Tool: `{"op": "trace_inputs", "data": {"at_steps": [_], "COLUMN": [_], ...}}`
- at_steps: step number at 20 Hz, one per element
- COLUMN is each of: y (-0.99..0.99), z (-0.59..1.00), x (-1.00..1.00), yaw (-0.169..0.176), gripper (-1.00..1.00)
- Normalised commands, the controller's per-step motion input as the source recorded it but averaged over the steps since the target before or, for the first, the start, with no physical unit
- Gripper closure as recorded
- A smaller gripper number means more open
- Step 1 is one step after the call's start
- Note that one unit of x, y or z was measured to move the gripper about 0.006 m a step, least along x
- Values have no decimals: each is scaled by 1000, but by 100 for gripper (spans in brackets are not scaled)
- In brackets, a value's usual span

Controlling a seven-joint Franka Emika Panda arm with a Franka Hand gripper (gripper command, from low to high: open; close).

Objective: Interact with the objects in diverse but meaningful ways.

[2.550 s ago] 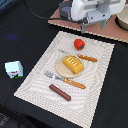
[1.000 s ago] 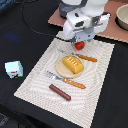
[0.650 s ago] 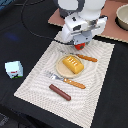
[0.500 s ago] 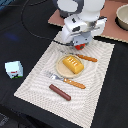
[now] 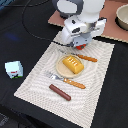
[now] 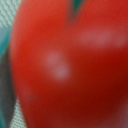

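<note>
While the round glossy red tomato (image 6: 65,65) fills the wrist view, the hand's grip state cannot be told; bread, sausage and carton seem untouched.

The plate (image 5: 64,73) lay on the placemat (image 5: 100,90), and the bread piece (image 5: 73,63) rested on the plate. Toward the exterior view's right of the plate lay the knife (image 5: 86,58), just beside its rim. In front of the plate lay the fork (image 5: 66,80), and nearer still the sausage (image 5: 60,92). Well off to the exterior view's left of the plate, off the placemat, stood the milk carton (image 5: 14,69). Behind the plate the gripper (image 5: 80,46) was over the placemat's far edge, close over the tomato (image 6: 70,65). Far behind the plate, to the right, sat the pot (image 5: 122,16).
</note>
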Motion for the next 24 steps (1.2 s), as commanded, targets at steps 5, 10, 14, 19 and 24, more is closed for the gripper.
{"op": "trace_inputs", "data": {"at_steps": [5,10,14,19,24], "y": [-93,-393,-486,-560,-611], "z": [304,989,1000,1000,661], "x": [-323,-560,-467,-340,-344], "yaw": [-8,-115,-108,-100,-66], "gripper": [100,100,100,100,100]}}
